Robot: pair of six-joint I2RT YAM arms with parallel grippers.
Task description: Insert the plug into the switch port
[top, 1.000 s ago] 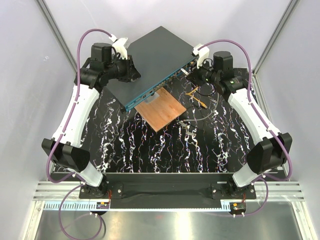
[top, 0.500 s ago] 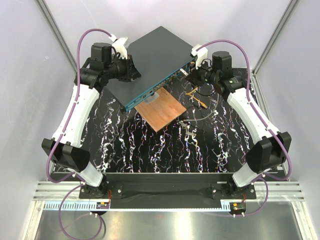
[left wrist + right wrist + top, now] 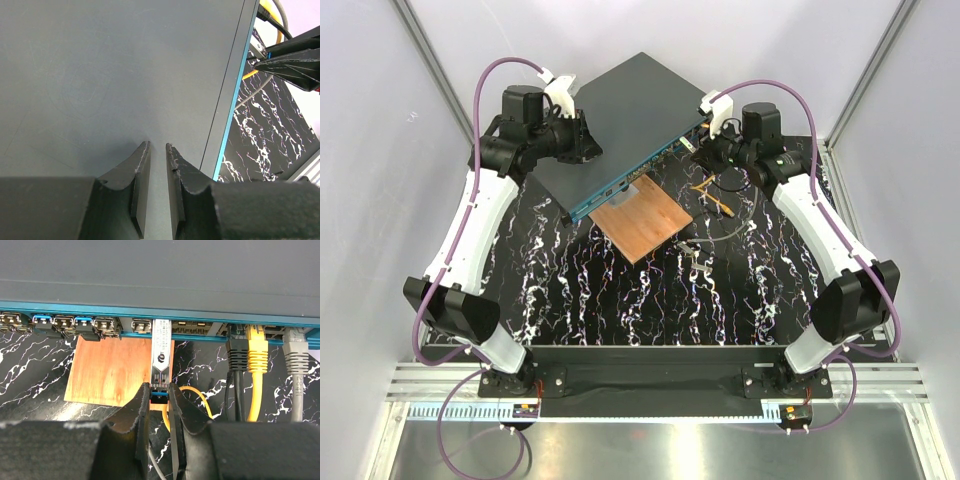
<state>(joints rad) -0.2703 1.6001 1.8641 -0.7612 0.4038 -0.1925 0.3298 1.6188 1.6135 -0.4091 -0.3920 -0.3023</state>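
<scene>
Your right gripper (image 3: 160, 390) is clamped on the blue tail of the plug (image 3: 161, 350). The plug is a slim silver module running straight from the fingers up to the teal front face (image 3: 200, 337) of the switch (image 3: 150, 275). Its nose meets that face at the switch port (image 3: 161, 322), but nearly the whole body shows outside. I judge the plug lined up and at most just started in, so the push home and the release are left for you. I cannot tell whether the nose is past the lip.

Your left gripper (image 3: 156, 150) is nearly closed, with a thin slit between the fingers and nothing in it. It is low over the switch's flat top, well away from the ports, and contact is not clear.

Along the row of ports, the three right of the plug are filled, with a black cable (image 3: 235, 352), a yellow cable (image 3: 256, 347) and a grey cable (image 3: 296, 355). Left of the plug, two ports carry blue-tabbed inserts (image 3: 42, 320) and the others look empty. A wooden board (image 3: 115, 370) lies on the table (image 3: 30, 365) below the face.
</scene>
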